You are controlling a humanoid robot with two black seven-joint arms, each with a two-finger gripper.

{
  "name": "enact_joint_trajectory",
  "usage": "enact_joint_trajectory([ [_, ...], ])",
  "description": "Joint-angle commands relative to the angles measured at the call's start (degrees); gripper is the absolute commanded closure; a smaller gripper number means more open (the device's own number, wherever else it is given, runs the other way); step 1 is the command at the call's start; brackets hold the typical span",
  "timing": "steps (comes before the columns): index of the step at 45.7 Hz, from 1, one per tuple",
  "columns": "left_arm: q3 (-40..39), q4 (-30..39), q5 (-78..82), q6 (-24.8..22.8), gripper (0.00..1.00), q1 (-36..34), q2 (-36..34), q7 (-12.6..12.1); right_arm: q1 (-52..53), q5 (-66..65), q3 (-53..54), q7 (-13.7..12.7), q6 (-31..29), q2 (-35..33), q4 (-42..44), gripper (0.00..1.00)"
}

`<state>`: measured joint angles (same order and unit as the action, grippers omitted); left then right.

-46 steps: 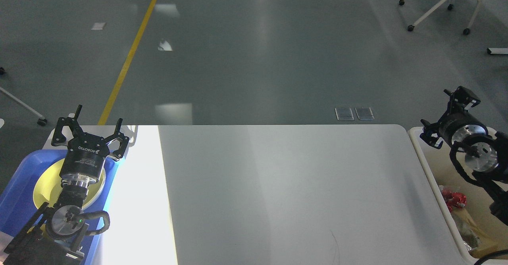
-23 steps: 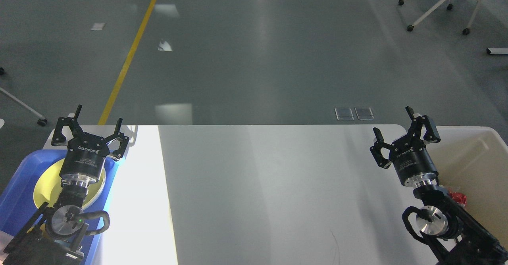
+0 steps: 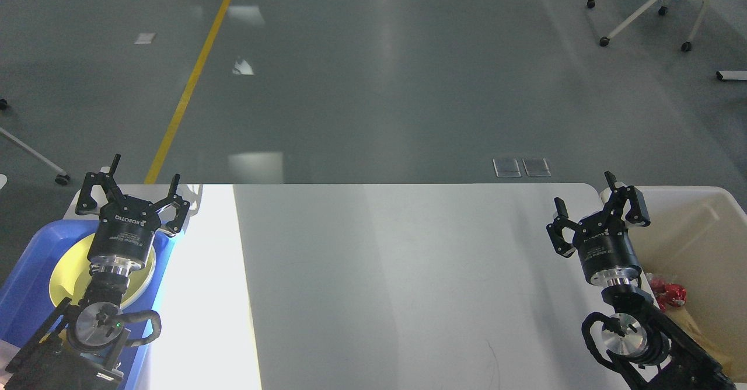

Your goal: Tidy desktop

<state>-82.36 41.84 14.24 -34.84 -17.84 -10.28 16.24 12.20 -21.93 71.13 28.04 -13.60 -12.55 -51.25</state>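
Observation:
The desktop (image 3: 397,285) is a wide white tabletop with rounded corners, and nothing lies on its surface. My left gripper (image 3: 145,168) is open and empty, held over the blue tray (image 3: 26,285) at the table's left end. My right gripper (image 3: 585,188) is open and empty, held above the table's right edge, beside the cream bin (image 3: 700,226).
A yellow plate (image 3: 67,276) lies in the blue tray under my left arm. The cream bin holds a red wrapper (image 3: 668,293) and other scraps. A strip of bright light falls on the table's left part. A wheeled chair (image 3: 648,4) stands far back right.
My right arm swung from over the bin to the left and down, and its gripper now points forward at the table's right edge. The left arm has not moved.

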Motion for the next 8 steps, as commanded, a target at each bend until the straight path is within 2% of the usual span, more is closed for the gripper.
enact_joint_trajectory([
  [1, 0.0, 0.0, 0.0, 0.0, 0.03, 0.0, 0.0, 0.0, -0.4, 0.0, -0.7, -0.1, -0.1, -0.1, -0.1, 0.00],
  [8, 0.0, 0.0, 0.0, 0.0, 0.03, 0.0, 0.0, 0.0, -0.5, 0.2, -0.6, -0.1, -0.6, 0.0, -1.0, 0.00],
])
